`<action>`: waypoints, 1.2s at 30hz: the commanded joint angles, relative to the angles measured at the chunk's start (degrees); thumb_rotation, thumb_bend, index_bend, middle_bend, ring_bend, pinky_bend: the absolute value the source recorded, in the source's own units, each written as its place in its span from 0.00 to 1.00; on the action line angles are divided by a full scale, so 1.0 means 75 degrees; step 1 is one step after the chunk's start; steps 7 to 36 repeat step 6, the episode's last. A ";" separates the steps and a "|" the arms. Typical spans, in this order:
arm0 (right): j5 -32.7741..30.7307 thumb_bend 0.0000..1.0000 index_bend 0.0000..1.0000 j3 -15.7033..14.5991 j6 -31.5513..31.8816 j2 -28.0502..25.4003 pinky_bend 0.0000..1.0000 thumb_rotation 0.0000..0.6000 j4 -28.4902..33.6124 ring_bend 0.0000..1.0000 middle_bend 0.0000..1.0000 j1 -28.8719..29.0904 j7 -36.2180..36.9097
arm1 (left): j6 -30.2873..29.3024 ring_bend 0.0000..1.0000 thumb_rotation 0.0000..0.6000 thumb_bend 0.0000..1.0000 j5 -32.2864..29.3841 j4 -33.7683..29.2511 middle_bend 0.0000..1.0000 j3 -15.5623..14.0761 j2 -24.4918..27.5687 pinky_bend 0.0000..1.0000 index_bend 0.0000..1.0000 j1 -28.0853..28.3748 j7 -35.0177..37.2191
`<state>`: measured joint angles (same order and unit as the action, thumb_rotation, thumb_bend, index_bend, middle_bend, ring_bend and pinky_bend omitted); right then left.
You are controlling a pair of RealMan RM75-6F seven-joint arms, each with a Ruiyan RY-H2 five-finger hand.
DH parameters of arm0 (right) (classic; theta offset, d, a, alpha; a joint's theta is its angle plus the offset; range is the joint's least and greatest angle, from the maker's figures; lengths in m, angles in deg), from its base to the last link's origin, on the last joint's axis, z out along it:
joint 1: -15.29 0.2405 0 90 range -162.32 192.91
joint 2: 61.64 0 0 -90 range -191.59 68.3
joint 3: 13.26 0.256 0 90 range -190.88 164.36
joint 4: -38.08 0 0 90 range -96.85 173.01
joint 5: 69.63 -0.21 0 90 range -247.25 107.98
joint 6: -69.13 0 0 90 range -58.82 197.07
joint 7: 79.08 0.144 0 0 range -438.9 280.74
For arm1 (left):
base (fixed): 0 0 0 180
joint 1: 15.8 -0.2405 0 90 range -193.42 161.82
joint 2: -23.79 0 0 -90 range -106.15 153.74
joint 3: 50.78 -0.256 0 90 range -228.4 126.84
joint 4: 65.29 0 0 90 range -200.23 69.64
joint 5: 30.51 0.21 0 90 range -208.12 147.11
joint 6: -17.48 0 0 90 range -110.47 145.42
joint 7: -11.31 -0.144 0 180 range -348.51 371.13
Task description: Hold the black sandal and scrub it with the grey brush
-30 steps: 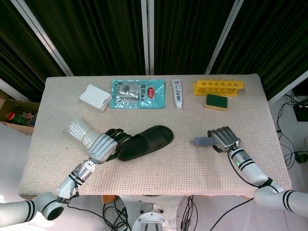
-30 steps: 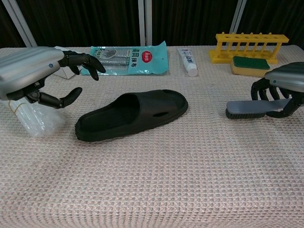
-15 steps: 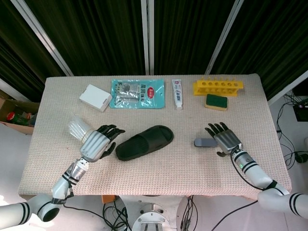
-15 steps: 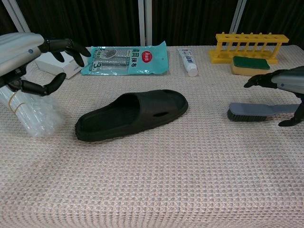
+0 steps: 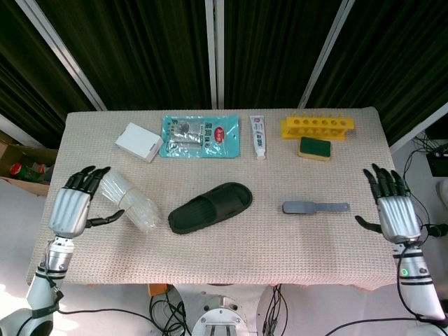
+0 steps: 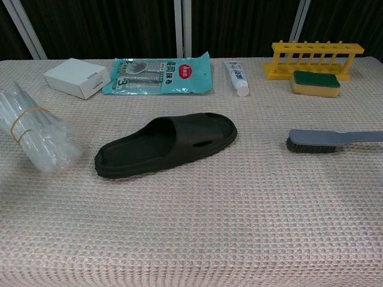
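The black sandal point(image 5: 210, 207) point(image 6: 166, 144) lies flat in the middle of the table, untouched. To its right the grey brush point(image 5: 314, 207) point(image 6: 333, 140) lies on the cloth, bristles down. My left hand point(image 5: 72, 208) hovers at the table's left edge with fingers spread, holding nothing. My right hand point(image 5: 394, 213) is at the right edge, also with fingers spread and empty, well apart from the brush. Neither hand shows in the chest view.
A bundle of clear plastic tubes point(image 5: 128, 199) lies just left of the sandal. Along the back are a white box point(image 5: 138, 141), a teal packet point(image 5: 199, 135), a toothpaste tube point(image 5: 259, 135), a yellow rack point(image 5: 317, 127) and a green sponge point(image 5: 314, 148).
Both hands have pulled outward to the table's edges. The right hand let go of the brush, which now lies on the table; the left hand moved away from the sandal.
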<state>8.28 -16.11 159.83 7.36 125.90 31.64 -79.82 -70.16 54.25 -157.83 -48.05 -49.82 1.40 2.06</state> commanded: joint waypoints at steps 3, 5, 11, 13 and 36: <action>-0.0002 0.03 0.00 0.0021 0.0414 0.0407 0.00 1.00 -0.1229 0.00 0.00 -0.1286 0.1919 | -0.0169 0.10 0.14 0.09 -0.0519 0.0089 0.15 -0.0235 0.0353 0.24 0.11 -0.0663 0.0317; -0.0008 0.03 0.00 0.0081 0.0348 0.0523 0.00 1.00 -0.1441 0.00 0.00 -0.1344 0.1953 | -0.0157 0.10 0.13 0.09 -0.0529 0.0230 0.15 -0.0269 0.0353 0.24 0.11 -0.0750 0.0366; 0.0013 0.03 0.00 0.0122 0.0330 0.0593 0.00 1.00 -0.1525 0.00 0.00 -0.1374 0.1938 | -0.0143 0.10 0.13 0.09 -0.0509 0.0307 0.15 -0.0286 0.0344 0.24 0.11 -0.0790 0.0417; 0.0013 0.03 0.00 0.0122 0.0330 0.0593 0.00 1.00 -0.1525 0.00 0.00 -0.1374 0.1938 | -0.0143 0.10 0.13 0.09 -0.0509 0.0307 0.15 -0.0286 0.0344 0.24 0.11 -0.0790 0.0417; 0.0013 0.03 0.00 0.0122 0.0330 0.0593 0.00 1.00 -0.1525 0.00 0.00 -0.1374 0.1938 | -0.0143 0.10 0.13 0.09 -0.0509 0.0307 0.15 -0.0286 0.0344 0.24 0.11 -0.0790 0.0417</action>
